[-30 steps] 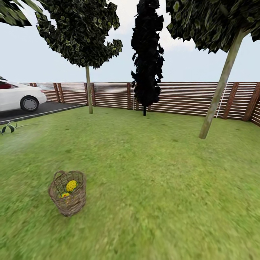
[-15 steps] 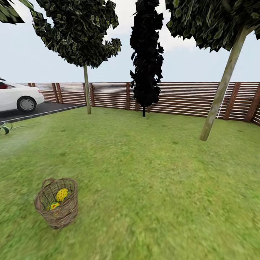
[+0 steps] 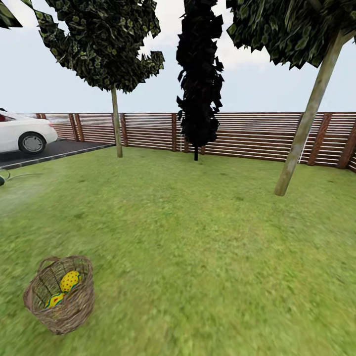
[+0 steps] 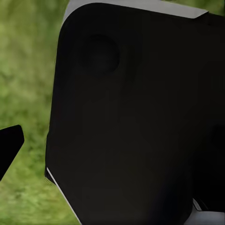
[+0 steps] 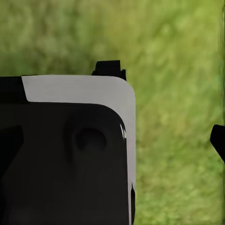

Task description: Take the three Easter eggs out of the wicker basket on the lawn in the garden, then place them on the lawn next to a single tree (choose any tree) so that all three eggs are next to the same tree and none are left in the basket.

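Wicker basket (image 3: 62, 296) on lawn (image 3: 207, 257), two Easter eggs (image 3: 70, 281) visible, fingers wide apart

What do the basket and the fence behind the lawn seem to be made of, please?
The basket looks like woven brown cane, matte, with open gaps between its strands. The fence looks like brown wooden slats laid horizontally between darker posts, though this render leaves the wood uncertain.

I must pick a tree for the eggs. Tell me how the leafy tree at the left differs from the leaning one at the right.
The left tree has a thin, nearly upright trunk; the right tree has a thicker trunk that leans markedly. The left tree stands far back by the fence and the driveway; the right tree is nearer, out on the lawn. The wicker basket sits on the left tree's side. Both have dark-green leafy canopies.
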`<state>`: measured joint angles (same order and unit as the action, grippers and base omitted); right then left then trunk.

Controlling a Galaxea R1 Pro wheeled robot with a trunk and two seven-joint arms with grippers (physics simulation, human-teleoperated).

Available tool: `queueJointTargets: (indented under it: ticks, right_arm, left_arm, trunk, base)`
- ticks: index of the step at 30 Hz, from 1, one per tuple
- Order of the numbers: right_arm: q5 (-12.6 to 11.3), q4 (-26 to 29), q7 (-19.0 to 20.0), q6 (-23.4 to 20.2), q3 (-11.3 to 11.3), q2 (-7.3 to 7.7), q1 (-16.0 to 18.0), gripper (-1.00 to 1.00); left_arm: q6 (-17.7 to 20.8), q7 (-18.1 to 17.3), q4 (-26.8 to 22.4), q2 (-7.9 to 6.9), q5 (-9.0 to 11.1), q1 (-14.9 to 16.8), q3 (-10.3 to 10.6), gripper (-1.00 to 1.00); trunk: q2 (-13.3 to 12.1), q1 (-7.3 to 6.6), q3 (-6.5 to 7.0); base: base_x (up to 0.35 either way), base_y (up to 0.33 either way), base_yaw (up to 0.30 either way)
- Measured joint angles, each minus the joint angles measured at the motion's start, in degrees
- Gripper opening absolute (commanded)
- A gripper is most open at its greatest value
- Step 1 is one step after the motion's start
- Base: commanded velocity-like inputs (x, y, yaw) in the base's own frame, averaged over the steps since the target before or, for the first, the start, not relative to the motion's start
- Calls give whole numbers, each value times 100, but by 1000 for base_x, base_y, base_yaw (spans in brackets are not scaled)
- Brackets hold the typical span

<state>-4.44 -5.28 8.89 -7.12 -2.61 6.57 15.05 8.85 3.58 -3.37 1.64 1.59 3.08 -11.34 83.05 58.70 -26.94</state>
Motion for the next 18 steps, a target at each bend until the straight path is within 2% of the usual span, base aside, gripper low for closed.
queueJointTargets:
  ticks: [7,14,18]
  right_arm:
    - [-1,0,0,1,0,7,-1,100]
    - [26,6,0,2,-7,26,1,100]
    - [180,7,-1,10,-9,16,0,100]
  left_arm:
    - [-5,0,1,0,0,0,0,100]
    - [-5,0,-8,0,6,-1,0,100]
    - [-10,-6,-21,-7,26,0,-11,100]
  trunk:
    - [0,0,0]
    - [0,0,0]
    - [0,2,0]
  base:
    - [324,-136,15]
    - [324,-138,231]
    - [154,-77,251]
